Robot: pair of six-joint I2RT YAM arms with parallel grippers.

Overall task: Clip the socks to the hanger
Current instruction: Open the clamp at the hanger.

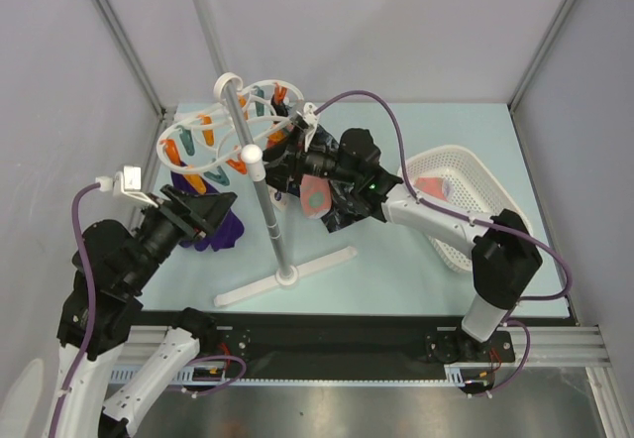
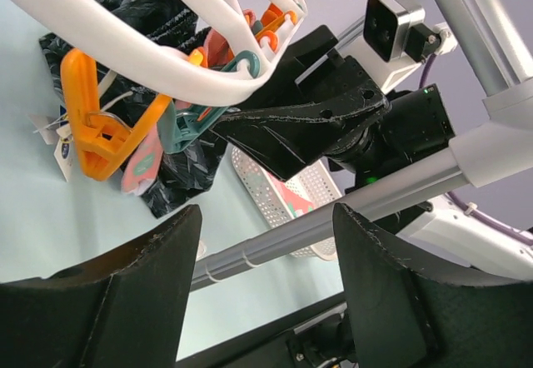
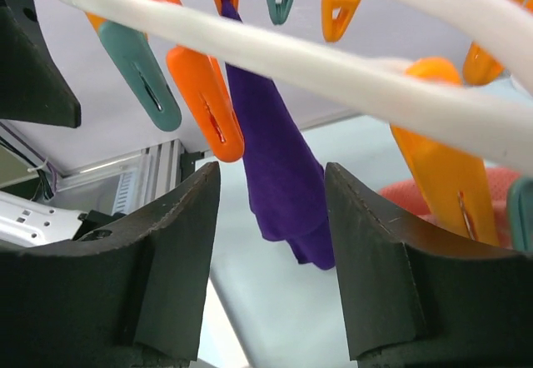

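Hanger point(image 3: 333, 77) is hanging between left gripper point(image 2: 266, 251) and right gripper point(image 3: 271, 226), both gaping empty, possibly risking a bump unclipping the purple sock point(image 3: 271, 126).

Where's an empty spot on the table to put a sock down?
Bare table shows in the far right corner, between the back wall and the white basket, and at the front, between the stand's cross base and the right arm. The middle is crowded, around the hanger and the pole.

Top view looks down from behind; both wrist views close, sideways, sharing hanger point(image 2: 166, 62).
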